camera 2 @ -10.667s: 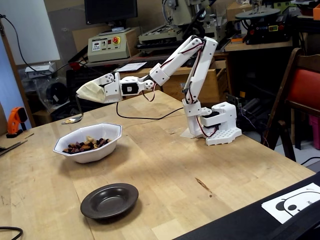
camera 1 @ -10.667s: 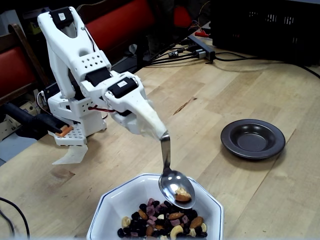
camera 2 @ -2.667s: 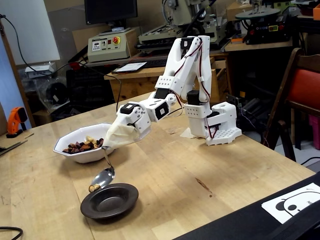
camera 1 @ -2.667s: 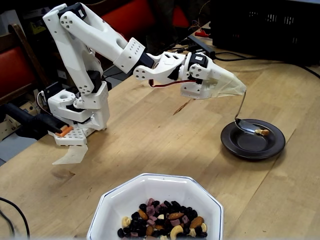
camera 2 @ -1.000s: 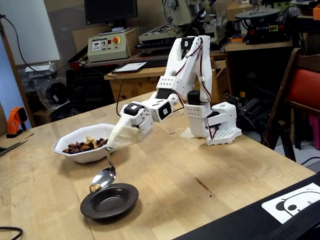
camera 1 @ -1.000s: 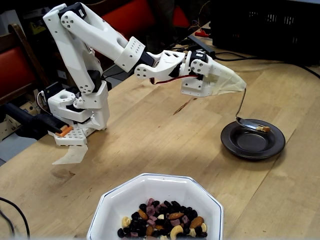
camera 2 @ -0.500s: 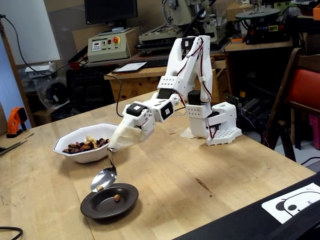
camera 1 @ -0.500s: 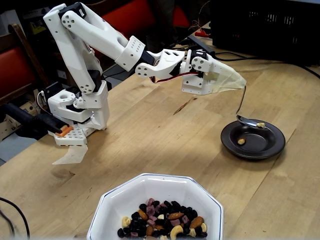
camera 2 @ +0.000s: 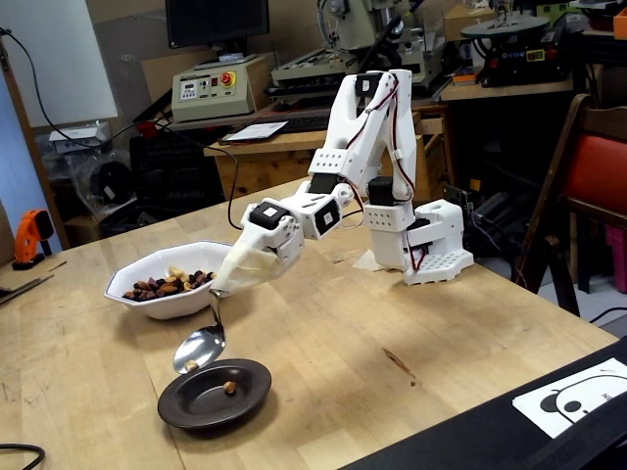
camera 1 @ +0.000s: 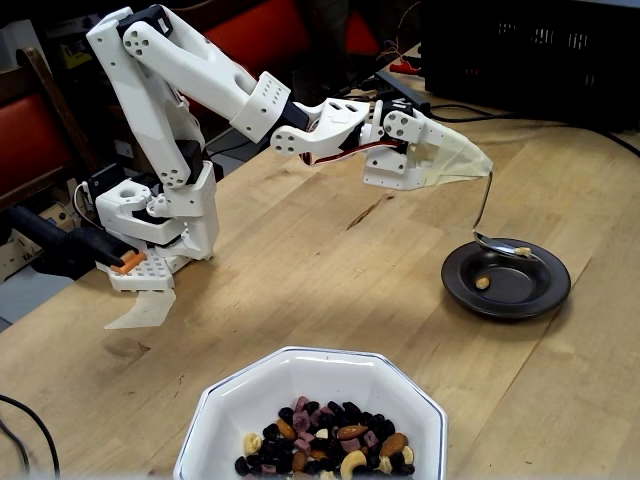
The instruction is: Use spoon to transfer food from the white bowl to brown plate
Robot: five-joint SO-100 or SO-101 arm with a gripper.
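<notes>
In both fixed views my gripper (camera 1: 482,170) (camera 2: 221,290) is sheathed in a whitish wrap, its fingers hidden, and shut on the spoon's handle. The silver spoon (camera 1: 497,243) (camera 2: 200,349) hangs tilted just above the brown plate (camera 1: 545,291) (camera 2: 252,397). One nut (camera 1: 521,251) still clings to the spoon's edge. Another nut (camera 1: 483,283) (camera 2: 229,388) lies inside the plate. The white bowl (camera 1: 250,395) (camera 2: 219,257) holds the food (camera 1: 325,448) (camera 2: 162,284) and stands well apart from the gripper.
The arm's white base (camera 1: 150,235) (camera 2: 426,245) stands on the wooden table. A black crate (camera 1: 540,50) and cables (camera 1: 460,112) sit at the back. An orange tool (camera 2: 33,235), a panda sheet (camera 2: 578,392) and a red chair (camera 2: 593,171) border the table.
Since a second ago the spoon has tipped over the brown plate and one nut has dropped into it. In the last half second the arm has barely moved.
</notes>
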